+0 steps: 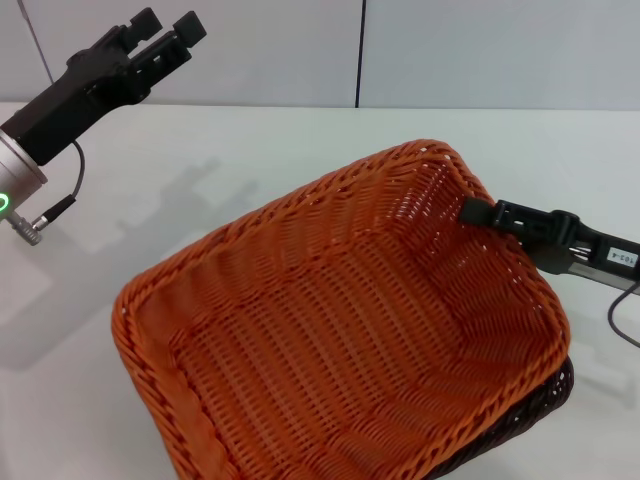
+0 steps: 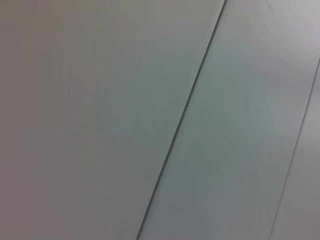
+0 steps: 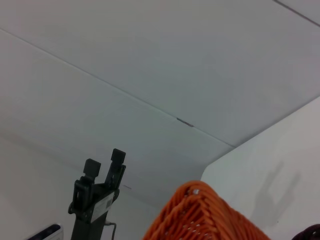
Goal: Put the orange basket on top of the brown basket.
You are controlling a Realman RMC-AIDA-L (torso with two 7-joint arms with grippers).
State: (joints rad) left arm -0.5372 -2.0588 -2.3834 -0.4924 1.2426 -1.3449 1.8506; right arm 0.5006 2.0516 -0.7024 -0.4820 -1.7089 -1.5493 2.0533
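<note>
Right gripper (image 1: 478, 213) is opening around the braided rim of the orange basket (image 1: 340, 330), on the basket's right-hand side near its far corner, with one black finger hooked inside the wall and the rest of the tool reaching away over the white table (image 1: 300, 150). That basket sits tilted, its corner by the gripper raised and its near-left corner lower, and it covers nearly all of the brown basket (image 1: 545, 400), of which only a dark strip of woven wall peeks out below the orange basket's near-right edge. Whether the orange basket already rests evenly on the brown one cannot be told. The step in hand appears to be releasing the orange basket and withdrawing the gripper. To do it well, I judge that the grip should open clear of the orange basket's rim, then withdraw upward and away from it so the inner finger does not drag the wall. Left gripper (image 1: 165, 35) is parked high, well beyond the orange basket's far-left side, fingers wide apart and holding nothing.
</note>
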